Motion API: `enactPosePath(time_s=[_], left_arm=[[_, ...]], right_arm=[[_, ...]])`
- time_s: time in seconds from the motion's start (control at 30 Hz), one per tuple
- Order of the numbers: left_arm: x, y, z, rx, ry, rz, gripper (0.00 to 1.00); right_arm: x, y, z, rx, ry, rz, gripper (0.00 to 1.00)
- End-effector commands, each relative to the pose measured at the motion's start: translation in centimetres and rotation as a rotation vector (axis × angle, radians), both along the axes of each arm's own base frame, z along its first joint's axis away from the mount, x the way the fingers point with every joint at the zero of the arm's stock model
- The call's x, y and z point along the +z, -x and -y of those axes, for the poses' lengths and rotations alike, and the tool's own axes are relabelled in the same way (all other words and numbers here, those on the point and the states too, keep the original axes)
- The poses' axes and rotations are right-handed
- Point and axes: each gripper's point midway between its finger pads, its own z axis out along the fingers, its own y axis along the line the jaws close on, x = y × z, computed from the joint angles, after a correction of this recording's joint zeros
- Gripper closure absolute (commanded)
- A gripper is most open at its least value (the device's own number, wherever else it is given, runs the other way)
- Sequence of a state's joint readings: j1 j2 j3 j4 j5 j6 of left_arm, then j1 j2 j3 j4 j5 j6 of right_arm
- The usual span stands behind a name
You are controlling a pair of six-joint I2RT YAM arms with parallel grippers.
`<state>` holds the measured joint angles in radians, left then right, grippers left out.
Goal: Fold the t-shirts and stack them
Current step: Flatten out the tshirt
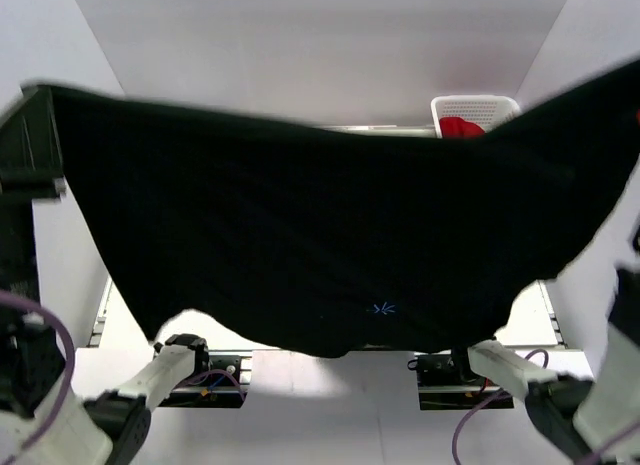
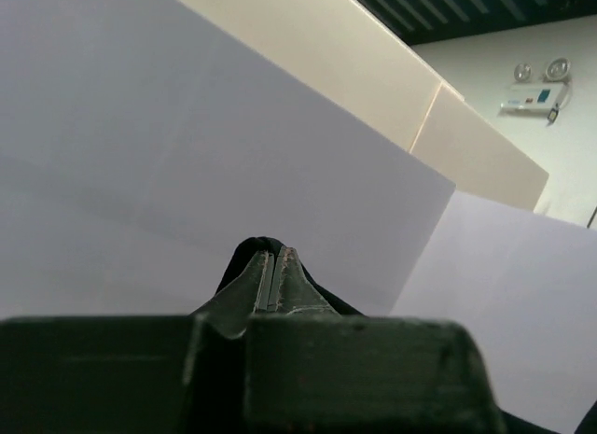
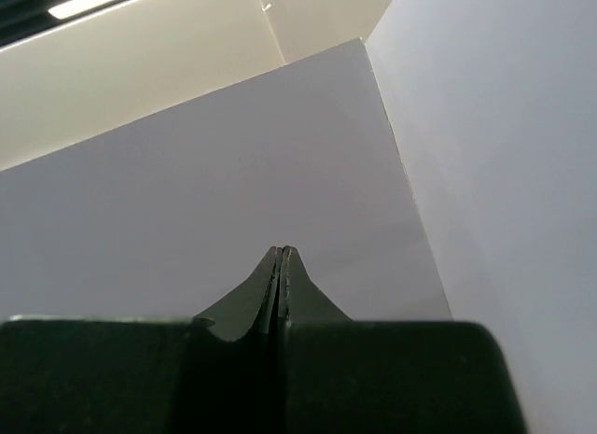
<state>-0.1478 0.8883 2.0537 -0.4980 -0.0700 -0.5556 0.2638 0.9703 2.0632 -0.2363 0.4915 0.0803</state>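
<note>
Black t-shirt (image 1: pixel 330 225): off the table (image 1: pixel 300 373), spread wide in the air between the two arms. It spans from the table's left edge to its right edge. Top edge taut and sagging slightly at centre. Lower hem hangs in a curve above the near edge, with the small blue mark (image 1: pixel 380 308) low and right of centre.

Left gripper (image 2: pixel 275 257): fingers clamped together, with a fold of black cloth bulging at the tips. It is grasping the shirt's left upper corner.

Right gripper (image 3: pixel 283 257): fingers pressed flat together. No cloth shows plainly in its own view. The top view has the shirt's right corner rising off the picture's right side, so it is likely pinching that corner.

Basket (image 1: pixel 475 110): white mesh, at the far right corner, something red (image 1: pixel 460 127) inside. The cloth hides the rest of the table, and no folded shirts can be seen.

Judged step: shirt lifted and stretched, ready to lay flat for folding.

Risks:
- Both grips look like thin pinches at the fingertips, so pulling the arms further apart could slip a corner free and drop that side in a heap.
- Lowering unevenly would bunch or fold the hem under.
- Carrying it far and right could drag it over the basket.
- The cloth blocks the top view, so the landing spot is unseen.
</note>
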Motion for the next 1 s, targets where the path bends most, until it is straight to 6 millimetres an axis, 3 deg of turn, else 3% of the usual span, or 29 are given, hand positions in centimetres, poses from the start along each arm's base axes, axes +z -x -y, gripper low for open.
enactPosePath(time_s=[0.0,0.1,0.27,0.43,0.47,0.53,0.67,0.9,0.97], left_arm=[[2.0,-3.2,-0.7,0.074,0.003,-0.02,1.0],[1.7,-4.0,-0.3,0.065,-0.021,-0.022,1.0],[2.4,-1.1,0.2,0.028,-0.042,0.054,1.0],[2.9,2.4,0.6,-0.011,-0.059,0.12,1.0],[3.7,3.9,0.4,-0.009,-0.054,0.155,1.0],[3.9,4.4,0.6,-0.013,-0.067,0.157,1.0],[4.3,6.3,0.8,-0.041,-0.067,0.189,1.0],[4.9,11.3,0.4,-0.052,-0.06,0.279,1.0],[4.7,11.1,0.4,-0.053,-0.061,0.27,1.0]], right_arm=[[2.5,-2.3,0.7,-0.081,-0.028,0.042,1.0],[3.5,-1.9,-0.7,-0.012,0.017,0.084,1.0],[4.4,1.7,-1.9,0.085,0.075,0.161,1.0],[4.9,5.6,-1.1,0.09,0.071,0.227,1.0],[5.1,6.8,-1.0,0.099,0.075,0.248,1.0],[5.1,7.5,-1.1,0.105,0.087,0.257,1.0],[5.6,11.2,-0.2,0.101,0.078,0.322,1.0],[5.8,14.5,0.8,0.087,0.074,0.374,1.0],[5.8,14.7,0.9,0.076,0.079,0.376,1.0]])
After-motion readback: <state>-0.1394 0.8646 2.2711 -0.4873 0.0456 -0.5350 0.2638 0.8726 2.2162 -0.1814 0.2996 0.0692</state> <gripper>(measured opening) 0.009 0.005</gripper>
